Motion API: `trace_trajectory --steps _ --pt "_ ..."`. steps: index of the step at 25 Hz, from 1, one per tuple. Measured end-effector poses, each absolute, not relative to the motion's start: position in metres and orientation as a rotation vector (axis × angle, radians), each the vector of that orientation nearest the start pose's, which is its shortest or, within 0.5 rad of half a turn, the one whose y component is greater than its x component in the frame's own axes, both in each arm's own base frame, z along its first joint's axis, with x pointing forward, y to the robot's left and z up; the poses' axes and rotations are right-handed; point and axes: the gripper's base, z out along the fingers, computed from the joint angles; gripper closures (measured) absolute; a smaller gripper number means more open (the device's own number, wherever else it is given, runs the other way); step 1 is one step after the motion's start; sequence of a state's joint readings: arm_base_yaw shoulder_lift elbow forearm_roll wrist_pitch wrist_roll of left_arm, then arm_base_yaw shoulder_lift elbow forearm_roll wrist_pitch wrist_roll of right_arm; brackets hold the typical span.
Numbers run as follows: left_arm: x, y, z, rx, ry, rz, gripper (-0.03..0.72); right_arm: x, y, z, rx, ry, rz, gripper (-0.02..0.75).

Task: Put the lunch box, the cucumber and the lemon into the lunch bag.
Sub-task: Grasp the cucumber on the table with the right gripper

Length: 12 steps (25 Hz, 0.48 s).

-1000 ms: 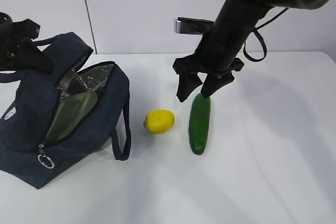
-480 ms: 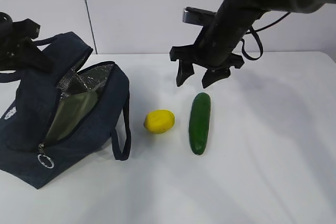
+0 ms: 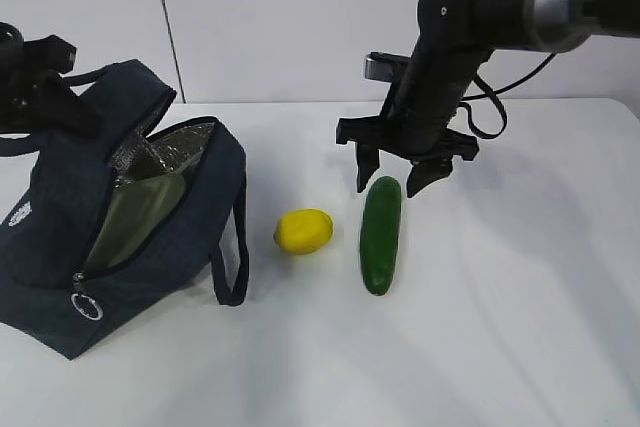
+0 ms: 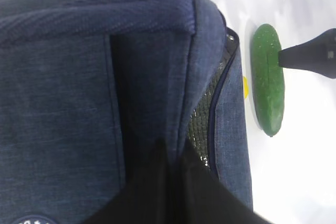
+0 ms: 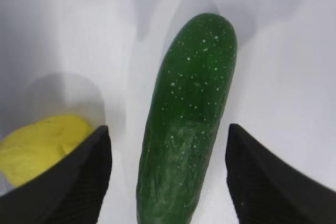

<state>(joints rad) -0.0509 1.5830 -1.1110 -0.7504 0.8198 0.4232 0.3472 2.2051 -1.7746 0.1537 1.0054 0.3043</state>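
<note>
Exterior: one lunch bag at 9 o'clock on the table, unzipped, one lunch box inside against the foil lining. One lemon centre, one cucumber just beside it at 3 o'clock. My right gripper hangs spread over the cucumber's far end, empty. My left gripper sits at the bag's top edge.

Left wrist: fingers pressed together on navy fabric; cucumber at 2 o'clock.

Right wrist: one finger each side of the cucumber, not touching; lemon at 8 o'clock.
</note>
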Motion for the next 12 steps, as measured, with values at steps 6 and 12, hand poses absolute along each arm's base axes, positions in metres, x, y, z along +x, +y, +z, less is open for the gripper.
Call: trace_trajectory --steps 6,12 --pt "0.32 -0.061 0.263 0.061 2.577 -0.744 0.691 0.433 0.169 0.169 0.084 2.961 0.297 0.246" --pt "0.32 -0.061 0.263 0.061 2.576 -0.743 0.691 0.434 0.169 0.158 0.136 2.984 0.285 0.246"
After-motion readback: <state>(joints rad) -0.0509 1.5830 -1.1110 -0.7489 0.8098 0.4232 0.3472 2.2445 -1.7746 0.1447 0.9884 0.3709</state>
